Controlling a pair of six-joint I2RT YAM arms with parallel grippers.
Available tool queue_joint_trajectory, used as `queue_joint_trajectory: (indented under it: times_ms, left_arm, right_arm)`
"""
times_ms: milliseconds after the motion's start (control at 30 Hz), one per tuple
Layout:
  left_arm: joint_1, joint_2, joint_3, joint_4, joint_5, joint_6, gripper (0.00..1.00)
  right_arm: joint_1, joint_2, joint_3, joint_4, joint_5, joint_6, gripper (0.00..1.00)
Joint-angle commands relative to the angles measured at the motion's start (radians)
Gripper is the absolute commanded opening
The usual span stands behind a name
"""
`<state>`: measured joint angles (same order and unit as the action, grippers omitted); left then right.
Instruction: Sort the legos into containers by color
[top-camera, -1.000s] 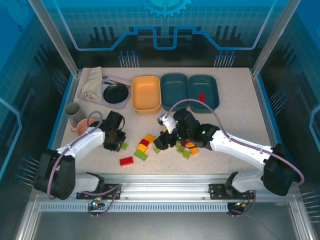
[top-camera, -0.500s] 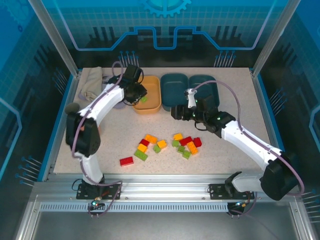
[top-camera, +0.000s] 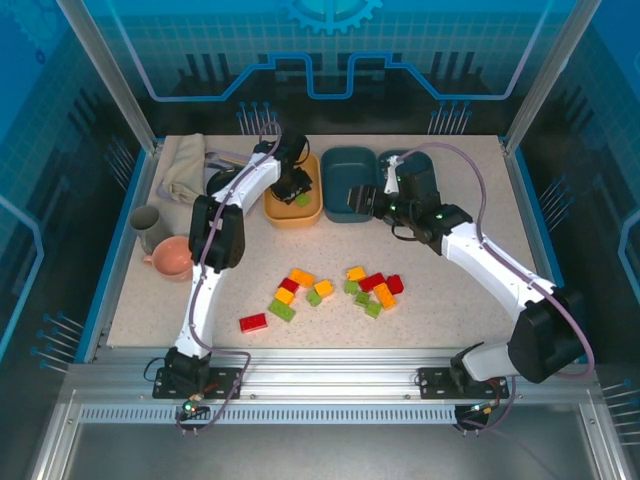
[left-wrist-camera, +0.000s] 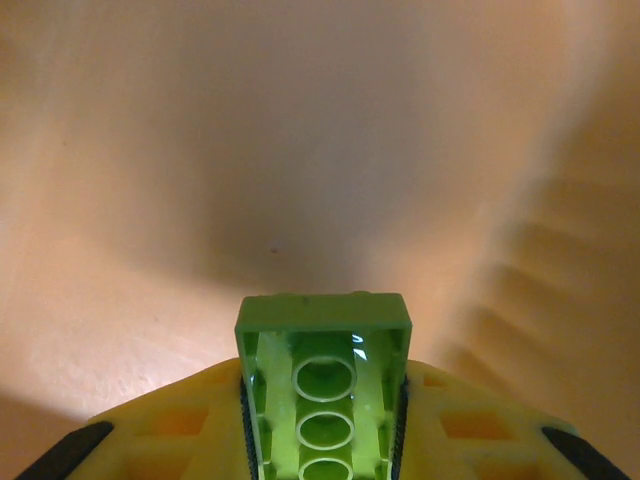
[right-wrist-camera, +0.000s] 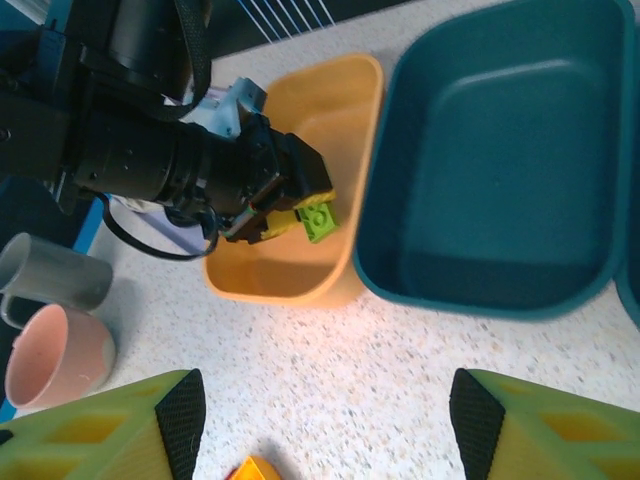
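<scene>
speckled table (top-camera: 450, 310), green lego (left-wrist-camera: 322, 390) in left gripper (right-wrist-camera: 298, 212) over orange-yellow tub (right-wrist-camera: 285, 282)

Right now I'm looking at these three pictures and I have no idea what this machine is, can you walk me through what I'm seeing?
It is two robot arms bolted to a table's near edge, sorting toy bricks by colour. The wide picture looks down from above and behind them; the other two come from cameras on each wrist. The left hand is closed on a lime green brick, holding it over the orange-yellow tub. The right hand is open and empty, hovering near a dark teal tub. Loose red, green and orange bricks lie on the speckled table, with a pink bowl and grey cup at the left.
</scene>
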<state>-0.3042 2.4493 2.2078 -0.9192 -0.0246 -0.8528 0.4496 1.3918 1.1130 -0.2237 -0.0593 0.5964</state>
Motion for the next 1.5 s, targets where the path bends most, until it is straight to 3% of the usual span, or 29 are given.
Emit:
queue_joint_trajectory:
  times_ms: [0, 267, 467, 700, 1067, 1267, 1467]
  left_arm:
    - [0.011, 0.017, 0.049, -0.049, 0.048, 0.027, 0.38]
    - [0.011, -0.022, 0.049, -0.066, 0.063, 0.045, 0.60]
    - [0.002, -0.166, -0.018, -0.038, 0.063, 0.039, 0.66]
    - [-0.064, -0.489, -0.344, 0.103, 0.104, 0.054, 0.74]
    - [-0.213, -0.991, -0.975, 0.274, 0.159, 0.001, 0.76]
    - [-0.246, -1.120, -1.107, 0.282, 0.152, -0.035, 0.77]
    - [-0.252, -1.158, -1.130, 0.287, 0.147, -0.054, 0.77]
  right_arm:
    - [-0.017, -0.050, -0.012, -0.154, 0.003, 0.016, 0.68]
    - [-0.013, -0.122, -0.024, -0.573, 0.062, 0.059, 0.66]
    - [0.019, -0.152, -0.083, -0.737, 0.050, 0.077, 0.61]
    - [0.143, -0.084, -0.185, -0.683, 0.048, 0.119, 0.62]
    - [0.129, 0.027, -0.298, -0.514, 0.060, 0.110, 0.61]
    - [0.096, 0.093, -0.262, -0.494, 0.061, 0.072, 0.64]
    - [0.068, 0.142, -0.254, -0.469, 0.043, 0.044, 0.63]
